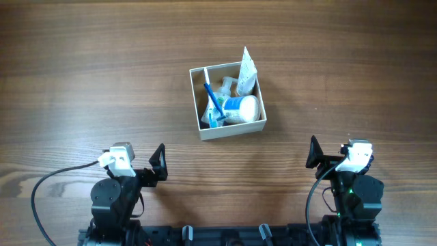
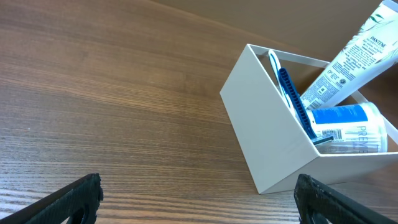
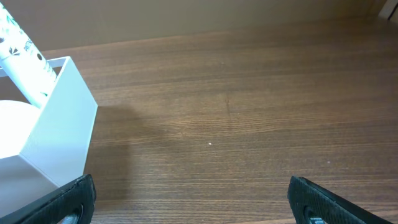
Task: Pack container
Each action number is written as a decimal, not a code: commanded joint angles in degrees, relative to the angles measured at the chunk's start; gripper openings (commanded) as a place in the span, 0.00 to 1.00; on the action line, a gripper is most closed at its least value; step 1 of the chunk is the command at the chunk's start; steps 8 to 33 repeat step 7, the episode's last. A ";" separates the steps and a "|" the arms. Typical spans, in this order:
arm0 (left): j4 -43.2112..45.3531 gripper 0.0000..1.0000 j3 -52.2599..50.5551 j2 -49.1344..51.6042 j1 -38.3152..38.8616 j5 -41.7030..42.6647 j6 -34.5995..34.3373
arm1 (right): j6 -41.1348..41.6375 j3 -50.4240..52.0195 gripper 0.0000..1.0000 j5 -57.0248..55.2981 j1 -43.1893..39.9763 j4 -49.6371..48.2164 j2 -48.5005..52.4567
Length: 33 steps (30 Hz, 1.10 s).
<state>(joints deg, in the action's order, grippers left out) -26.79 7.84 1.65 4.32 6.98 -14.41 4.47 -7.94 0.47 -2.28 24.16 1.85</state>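
The left pincer (image 2: 199,208) and the right pincer (image 3: 196,208) both gape wide, holding nothing, low over the surface (image 1: 82,68). Out ahead, between them, sits the container (image 1: 232,128), with the toothbrush (image 1: 214,102) inside and the tube (image 1: 247,68) leaning over its rim. It looks packed, so best keep clear of its walls.

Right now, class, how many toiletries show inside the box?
5: toothbrush and comb along left wall, tube in far right corner, jar lying near right, small bottle behind it; others may be hidden.
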 commanded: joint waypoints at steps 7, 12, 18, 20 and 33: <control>0.22 1.00 -0.13 -0.52 -0.48 0.50 0.70 | 0.61 0.02 1.00 1.11 0.22 -0.20 -0.94; 0.22 1.00 -0.13 -0.52 -0.48 0.50 0.70 | 0.61 0.02 1.00 1.11 0.22 -0.20 -0.94; 0.22 1.00 -0.13 -0.52 -0.48 0.50 0.70 | 0.61 0.02 1.00 1.11 0.22 -0.20 -0.94; 0.22 1.00 -0.13 -0.52 -0.48 0.50 0.70 | 0.61 0.02 1.00 1.11 0.22 -0.20 -0.94; 0.22 1.00 -0.13 -0.52 -0.48 0.50 0.70 | 0.61 0.02 1.00 1.11 0.22 -0.20 -0.94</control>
